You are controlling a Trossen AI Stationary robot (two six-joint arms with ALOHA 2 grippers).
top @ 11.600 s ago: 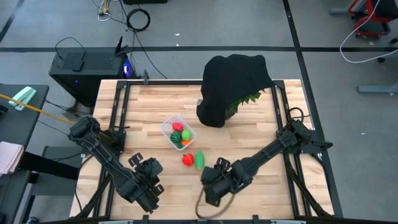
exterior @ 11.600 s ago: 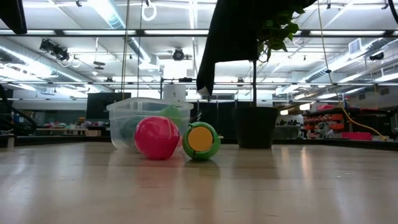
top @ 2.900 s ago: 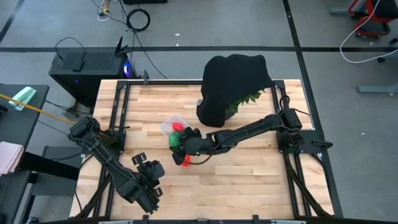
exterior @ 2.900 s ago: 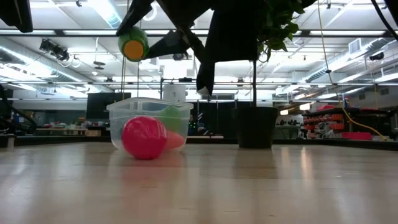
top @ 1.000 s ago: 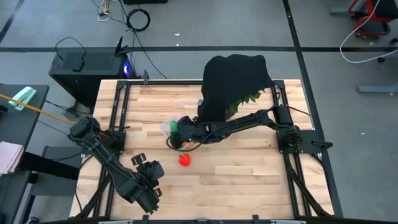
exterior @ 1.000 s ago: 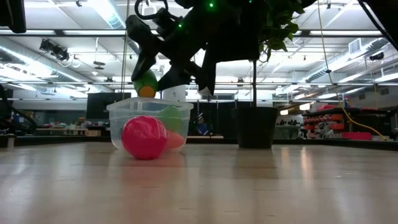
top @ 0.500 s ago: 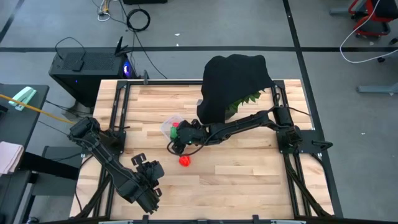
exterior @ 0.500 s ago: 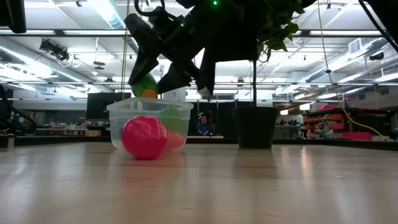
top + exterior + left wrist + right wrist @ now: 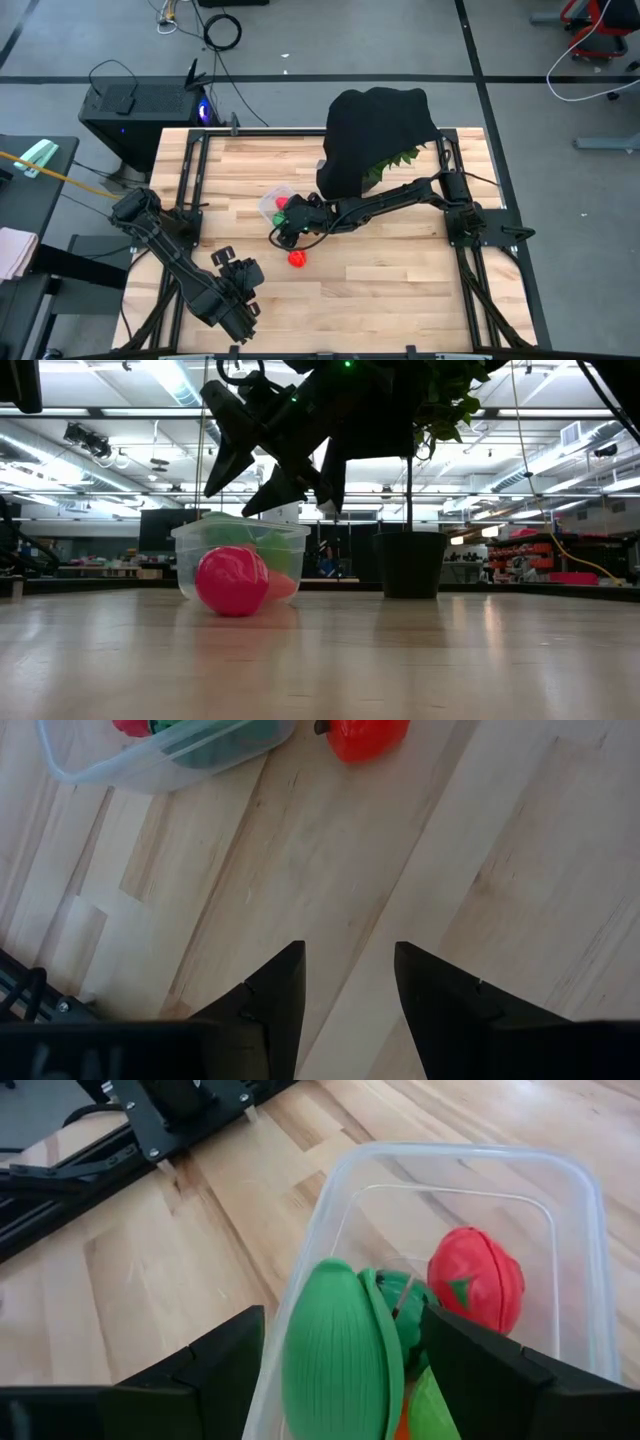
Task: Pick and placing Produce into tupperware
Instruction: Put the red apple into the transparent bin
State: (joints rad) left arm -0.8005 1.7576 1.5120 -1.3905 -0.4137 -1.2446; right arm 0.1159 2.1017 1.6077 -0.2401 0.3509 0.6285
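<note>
1. Your right gripper (image 9: 283, 224) hangs over the tupperware (image 9: 268, 206) just left of centre in the high view. In the low view its two dark fingers (image 9: 225, 465) are spread wide above the box's rim, with nothing between them.
2. In the right wrist view you look straight down into the clear box between those parted fingers. A light green ribbed piece (image 9: 340, 1350) lies against the near wall, and a red tomato-like piece (image 9: 477, 1280) sits deeper in, beside a dark green one (image 9: 404, 1308). A sliver of orange shows at the bottom edge of that frame.
3. One red piece (image 9: 297, 259) is outside the box, on the bare table (image 9: 400, 280) just below the gripper in the high view. In the low view it is the pink-red ball (image 9: 231, 580) in front of the box, left of centre.
4. Your left gripper (image 9: 232, 300) waits at the lower left of the high view, well apart from the box. Its wrist view shows the fingers (image 9: 274, 997) moderately apart and holding nothing, with the loose red piece (image 9: 368, 736) and a corner of the box (image 9: 150, 765) at the top edge.
5. The black cloth over the spiky leaves (image 9: 375, 140) stands in the upper centre of the high view.
</note>
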